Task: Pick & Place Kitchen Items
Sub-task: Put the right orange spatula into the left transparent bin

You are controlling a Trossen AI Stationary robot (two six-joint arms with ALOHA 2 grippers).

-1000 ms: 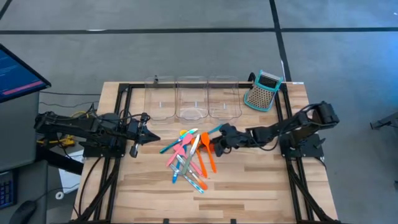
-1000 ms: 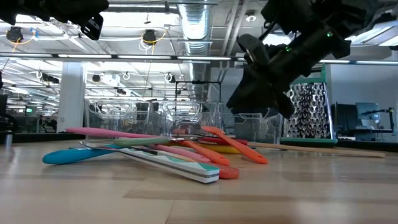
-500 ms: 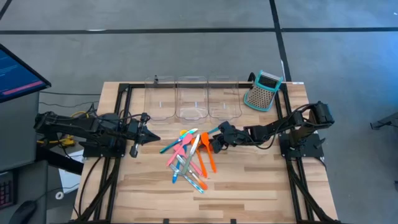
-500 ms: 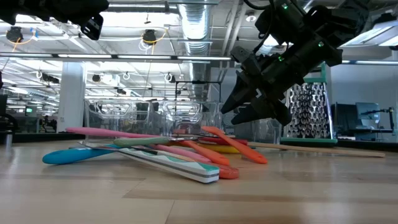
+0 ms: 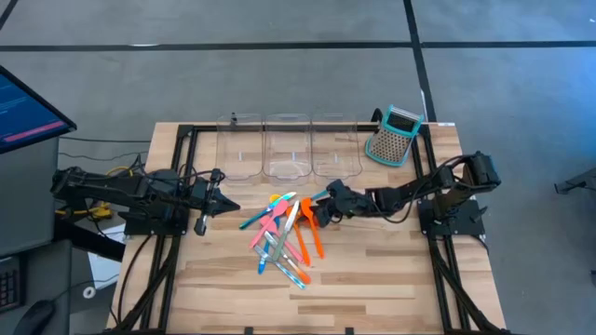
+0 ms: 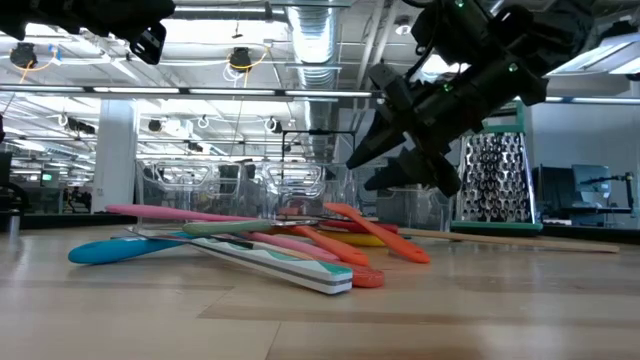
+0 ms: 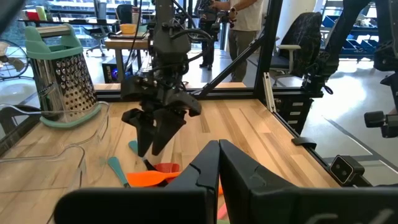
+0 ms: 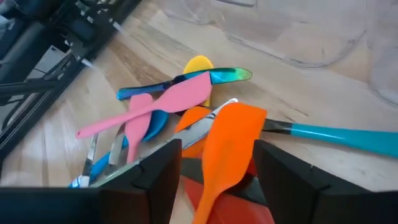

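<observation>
The kitchen items lie in a loose pile (image 5: pixel 284 233) at the table's middle: pink, teal, blue and yellow pieces, with an orange spatula (image 8: pixel 233 140) on top at the pile's right end. My right gripper (image 8: pixel 217 165) hovers open just above that end (image 6: pixel 360 175). One finger stands on either side of the orange spatula's blade, and neither touches it. My left gripper (image 5: pixel 228 207) waits shut above the table's left side, well clear of the pile.
Three clear bins (image 5: pixel 287 144) stand in a row at the table's far edge behind the pile. A teal-and-grey box grater (image 5: pixel 393 135) stands at the far right. A black frame runs along the table's edges. People stand in the room beyond the table (image 7: pixel 242 25).
My right gripper has opened partway, from nearly shut, while staying over the right end of the pile and tipping slightly further down. The utensils have not moved.
</observation>
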